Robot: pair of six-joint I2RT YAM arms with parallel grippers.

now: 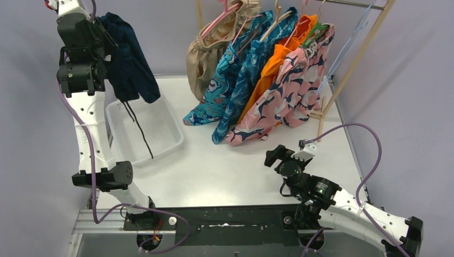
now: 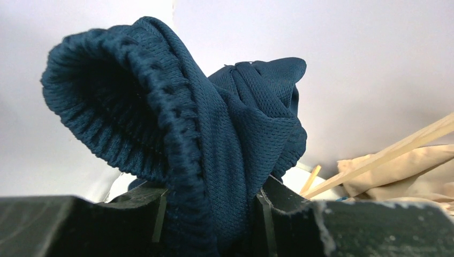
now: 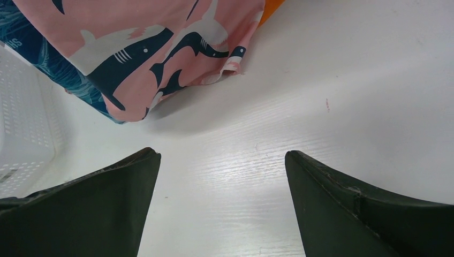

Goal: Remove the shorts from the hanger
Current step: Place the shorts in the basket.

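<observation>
My left gripper (image 1: 101, 33) is raised high at the far left and is shut on the plain navy shorts (image 1: 128, 59), which hang from it above the white basket (image 1: 166, 140). In the left wrist view the navy fabric (image 2: 214, 144) is bunched between the jaws. Several pairs hang on hangers from the rack at the back: tan (image 1: 211, 48), turquoise print (image 1: 222, 80), dark teal-blue print (image 1: 249, 72), orange (image 1: 275, 61) and pink shark print (image 1: 292, 91). My right gripper (image 1: 274, 156) is open and empty, low over the table in front of the pink shorts (image 3: 150, 48).
A wooden garment rack (image 1: 356, 59) stands at the back right, with an empty light blue hanger (image 1: 348, 45) on it. The basket's wall shows at the left of the right wrist view (image 3: 21, 128). Grey walls close the sides and the back.
</observation>
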